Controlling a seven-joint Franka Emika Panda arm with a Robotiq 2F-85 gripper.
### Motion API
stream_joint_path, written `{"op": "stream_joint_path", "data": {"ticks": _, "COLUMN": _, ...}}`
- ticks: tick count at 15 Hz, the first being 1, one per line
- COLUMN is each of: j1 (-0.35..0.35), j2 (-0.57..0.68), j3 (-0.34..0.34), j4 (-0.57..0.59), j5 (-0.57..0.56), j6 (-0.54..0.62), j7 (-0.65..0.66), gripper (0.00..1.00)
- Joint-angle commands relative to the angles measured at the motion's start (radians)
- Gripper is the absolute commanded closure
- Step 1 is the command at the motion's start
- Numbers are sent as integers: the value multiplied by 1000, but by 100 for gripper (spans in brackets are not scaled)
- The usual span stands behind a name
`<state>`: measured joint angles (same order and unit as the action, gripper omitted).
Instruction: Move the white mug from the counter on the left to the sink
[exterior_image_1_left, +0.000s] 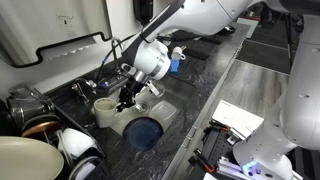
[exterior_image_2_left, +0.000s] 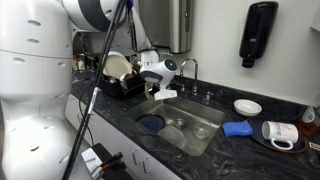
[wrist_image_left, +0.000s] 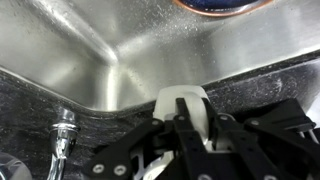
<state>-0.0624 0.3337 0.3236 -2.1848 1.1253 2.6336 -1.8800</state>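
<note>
While the fingers (wrist_image_left: 222, 132) are clamped on the handle of the white mug (wrist_image_left: 185, 103) at the surface (wrist_image_left: 30, 110) edge bordering the sink (wrist_image_left: 130, 50), the hold looks narrow. Probable faults: the mug pivoting, slipping, or striking the basin rim or the blue bowl (exterior_image_1_left: 145, 132).

white mug (wrist_image_left: 183, 102) cream-white | counter (exterior_image_1_left: 215, 85) black, grey-speckled | sink (wrist_image_left: 120, 50) brushed silver | bowl (exterior_image_1_left: 145, 132) dark blue

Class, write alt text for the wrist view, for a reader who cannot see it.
The gripper holds the white mug over the counter edge, beside the sink. A chrome faucet part shows at lower left.
</note>
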Motion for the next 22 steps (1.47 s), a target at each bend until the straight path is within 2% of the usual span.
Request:
{"op": "stream_joint_path", "data": {"ticks": 1, "j1": 65, "j2": -94, "j3": -64, "j4": -121, "j5": 39, "j6": 52, "j7": 14, "gripper": 96}}
{"op": "stream_joint_path", "data": {"ticks": 2, "j1": 75, "j2": -106, "j3": -77, "j4": -138, "j5": 41, "j6": 64, "j7": 23, "gripper": 96}}
{"op": "stream_joint_path", "data": {"ticks": 3, "j1": 47, "j2": -111, "j3": -47, "j4": -153, "j5": 39, "j6": 92, "j7": 29, "gripper": 96}}
{"op": "stream_joint_path", "data": {"ticks": 7, "j1": 49, "j2": -113, "j3": -47, "j4": -186, "j5": 51, "j6": 168, "j7": 30, "gripper": 96}}
{"op": "stream_joint_path", "data": {"ticks": 11, "j1": 38, "j2": -90, "j3": -44, "j4": -181, "j5": 73, "j6": 204, "j7": 5, "gripper": 96}}
{"op": "stream_joint_path", "data": {"ticks": 17, "j1": 15, "j2": -3, "j3": -36, "j4": -53, "j5": 304, "j6": 244, "j7": -215, "gripper": 96}}
{"op": "stream_joint_path", "data": {"ticks": 22, "j1": 24, "j2": 122, "j3": -49, "j4": 72, "j5": 358, "j6": 247, "j7": -282, "gripper": 96}}
